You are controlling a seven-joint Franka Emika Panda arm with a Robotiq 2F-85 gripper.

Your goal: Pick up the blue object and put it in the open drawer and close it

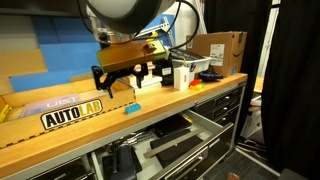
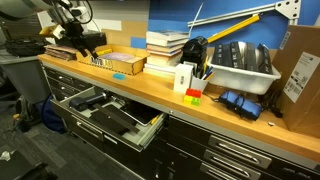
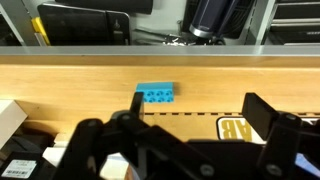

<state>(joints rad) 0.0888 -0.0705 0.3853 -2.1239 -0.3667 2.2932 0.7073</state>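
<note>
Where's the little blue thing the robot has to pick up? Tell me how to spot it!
Find the long wooden countertop. Near its front edge is a black-and-yellow AUTOLAB sticker, and right past the sticker's end lies the blue object. It is the only small, flat, light-blue block on the bare wood.

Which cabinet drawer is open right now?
The wide shallow drawer, pulled out with black tools inside; the other drawers sit flush and shut.
</note>
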